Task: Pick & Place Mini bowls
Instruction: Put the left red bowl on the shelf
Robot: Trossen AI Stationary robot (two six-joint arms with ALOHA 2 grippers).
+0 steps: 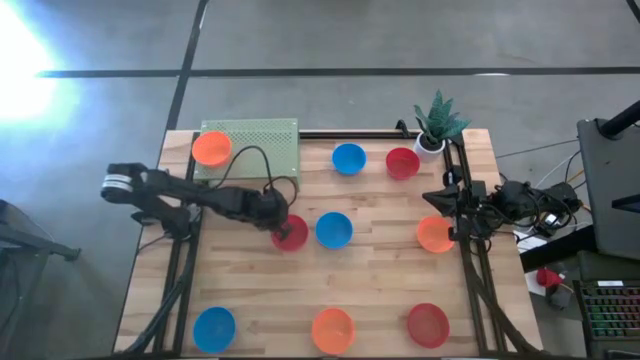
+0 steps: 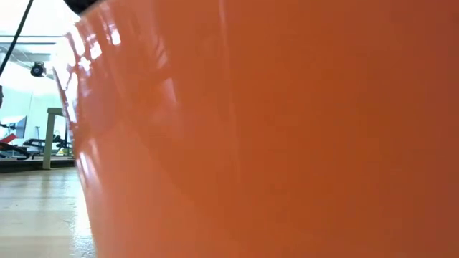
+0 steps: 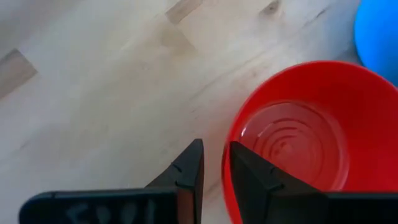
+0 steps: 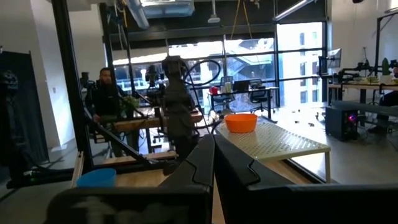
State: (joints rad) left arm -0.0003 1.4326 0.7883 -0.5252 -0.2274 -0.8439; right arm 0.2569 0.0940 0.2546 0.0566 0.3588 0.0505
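Nine bowls lie spread over the table (image 1: 380, 265), eight on the wood and one orange bowl (image 1: 211, 148) up on the green perforated rack (image 1: 262, 145). The left gripper (image 1: 281, 222) reaches to the middle row and sits at the rim of the red bowl (image 1: 291, 234), which lies just beside the blue bowl (image 1: 333, 230).

In the left wrist view its fingers (image 3: 189, 171) stand narrowly apart with the near rim of that red bowl (image 3: 314, 137) running between them, one finger outside the wall and one inside. That looks like a rim pinch, either closing or letting go; which of the two cannot be told. The bowl rests flat on the wood.

The next move calls for a firm pinch on the thin wall, then a straight lift so the bowl does not tip or nudge the blue one beside it.

The right gripper (image 1: 452, 198) waits at the table's right edge with its fingers (image 4: 199, 163) pressed together, empty, next to another orange bowl (image 1: 436, 234).

The low view is almost wholly filled by a third orange bowl (image 2: 287, 129) right at the lens, so the working grip is hidden there. Where the bowl is meant to go is not shown.
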